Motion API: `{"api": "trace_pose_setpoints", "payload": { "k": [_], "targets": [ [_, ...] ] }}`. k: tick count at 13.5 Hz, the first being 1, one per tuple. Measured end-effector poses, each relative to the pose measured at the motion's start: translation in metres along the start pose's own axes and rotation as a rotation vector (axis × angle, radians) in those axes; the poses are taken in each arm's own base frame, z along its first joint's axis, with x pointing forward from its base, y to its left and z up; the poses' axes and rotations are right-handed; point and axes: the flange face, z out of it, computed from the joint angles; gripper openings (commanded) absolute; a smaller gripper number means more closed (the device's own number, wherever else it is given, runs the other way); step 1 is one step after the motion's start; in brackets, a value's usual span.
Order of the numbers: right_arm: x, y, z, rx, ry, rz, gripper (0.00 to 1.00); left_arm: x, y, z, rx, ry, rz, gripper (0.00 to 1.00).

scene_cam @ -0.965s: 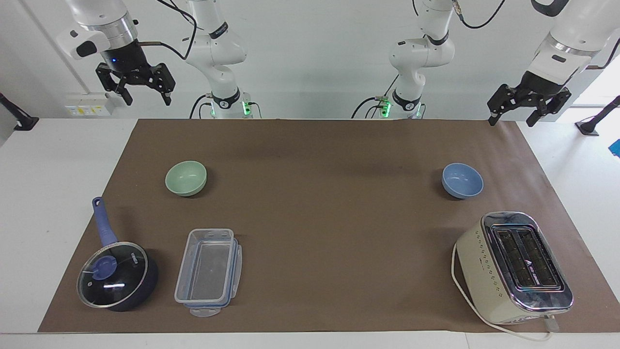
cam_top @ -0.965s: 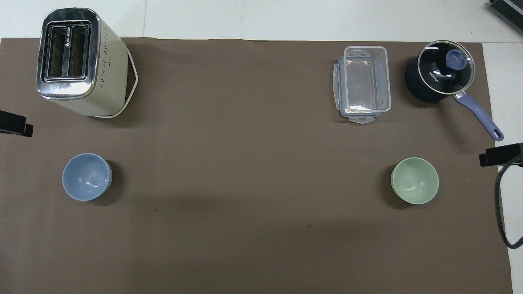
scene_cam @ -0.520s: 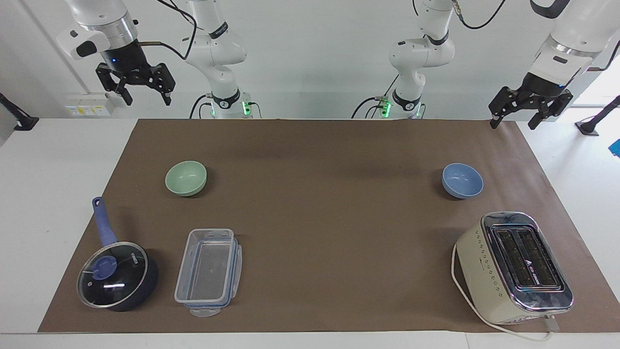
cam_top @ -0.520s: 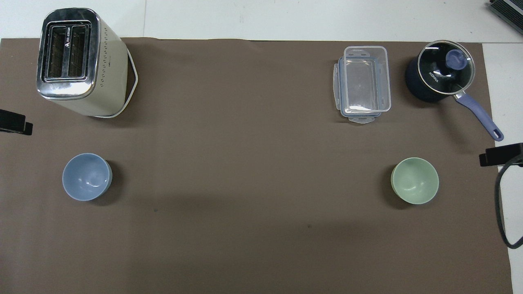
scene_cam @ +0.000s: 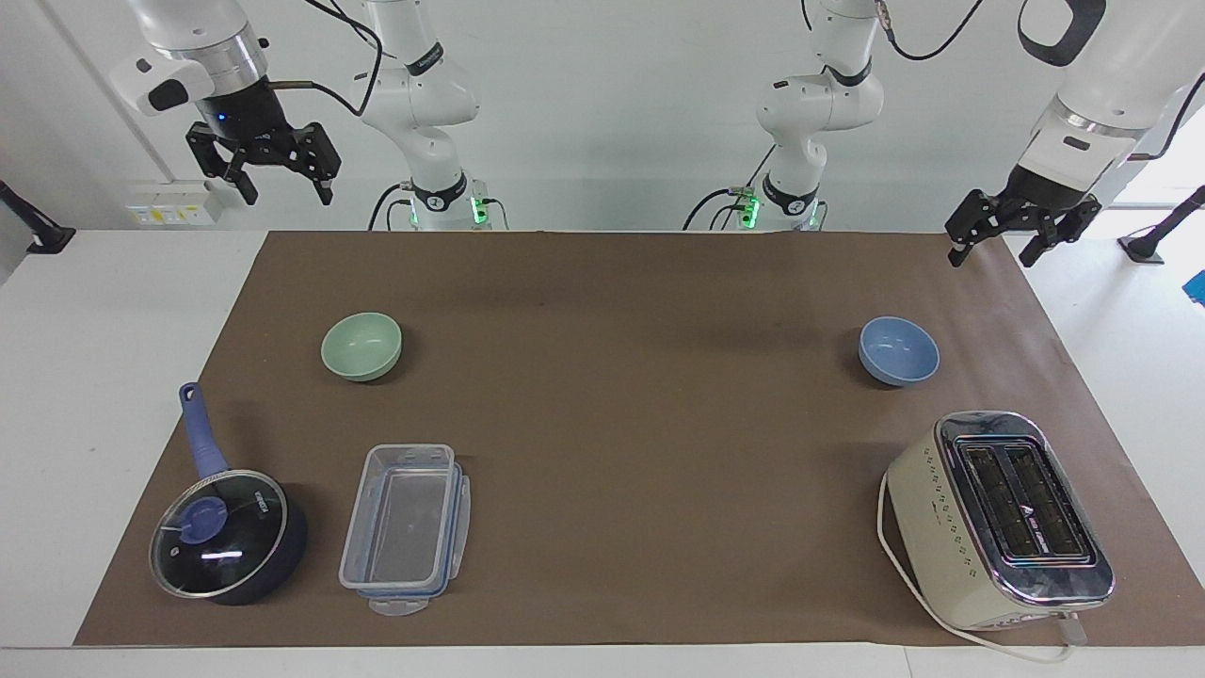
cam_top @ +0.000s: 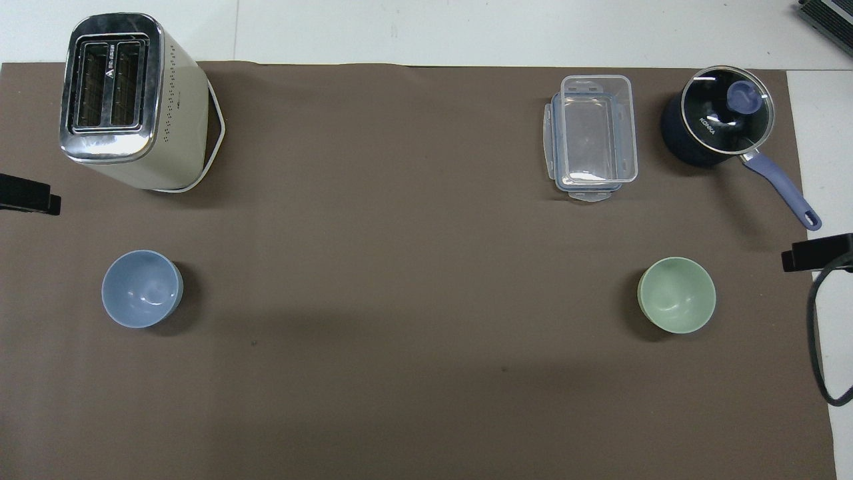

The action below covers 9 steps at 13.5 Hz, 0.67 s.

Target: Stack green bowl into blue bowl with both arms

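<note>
The green bowl [scene_cam: 361,347] stands upright and empty on the brown mat toward the right arm's end of the table; it also shows in the overhead view [cam_top: 676,295]. The blue bowl [scene_cam: 899,350] stands upright and empty toward the left arm's end, also in the overhead view [cam_top: 141,289]. My right gripper [scene_cam: 287,193] hangs open and empty, high over the table edge near its base. My left gripper [scene_cam: 989,254] is open and empty, raised over the mat's corner by its base. In the overhead view only one black fingertip of each gripper shows, the left's [cam_top: 30,202] and the right's [cam_top: 816,252].
A cream toaster [scene_cam: 998,518] with a white cord stands farther from the robots than the blue bowl. A clear plastic container [scene_cam: 405,527] and a dark blue glass-lidded saucepan [scene_cam: 226,537] lie farther out than the green bowl. A brown mat [scene_cam: 621,405] covers the table.
My left gripper has come down a little and shifted slightly. The right gripper and both bowls have not moved.
</note>
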Motion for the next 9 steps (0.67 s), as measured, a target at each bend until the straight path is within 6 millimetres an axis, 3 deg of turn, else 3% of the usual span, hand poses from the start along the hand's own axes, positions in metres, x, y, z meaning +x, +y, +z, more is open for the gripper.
{"api": "trace_pose_setpoints", "payload": {
  "k": [6, 9],
  "targets": [
    [0.000, 0.000, 0.000, 0.000, 0.000, 0.000, 1.00, -0.002, -0.033, 0.042, -0.021, -0.016, 0.051, 1.00],
    [0.000, 0.000, 0.000, 0.000, 0.000, 0.000, 1.00, -0.006, -0.059, 0.076, -0.056, -0.011, 0.082, 1.00]
  ]
}}
